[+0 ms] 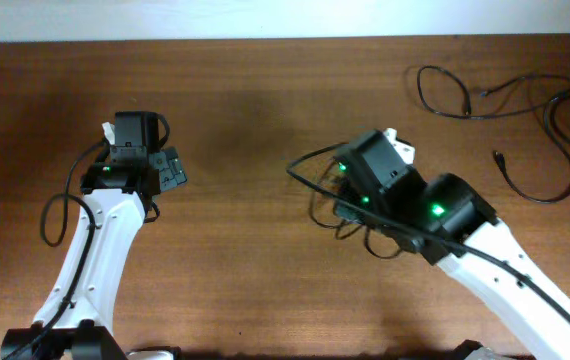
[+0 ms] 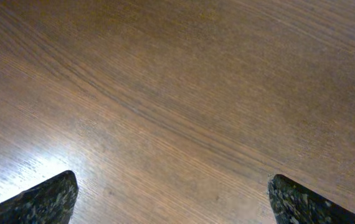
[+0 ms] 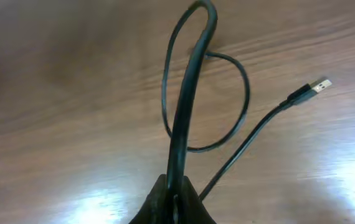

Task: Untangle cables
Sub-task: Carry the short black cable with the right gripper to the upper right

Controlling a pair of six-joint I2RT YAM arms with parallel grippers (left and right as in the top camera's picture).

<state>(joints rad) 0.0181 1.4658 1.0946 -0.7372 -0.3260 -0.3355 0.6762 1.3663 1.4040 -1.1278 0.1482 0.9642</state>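
Observation:
My right gripper [image 3: 173, 196] is shut on a black cable [image 3: 187, 99], which rises from the jaws and loops over the wood. Its metallic USB plug [image 3: 314, 87] hangs in the air to the right. In the overhead view the right gripper [image 1: 350, 205] sits mid-table with cable loops [image 1: 310, 165] around and under it. Another loose black cable [image 1: 525, 110] lies spread at the far right. My left gripper [image 2: 171, 199] is open and empty above bare wood; in the overhead view it [image 1: 170, 170] is at the left.
The wooden table [image 1: 245, 110] ends at a white wall edge along the back. Black wires [image 1: 60, 210] hang from the left arm.

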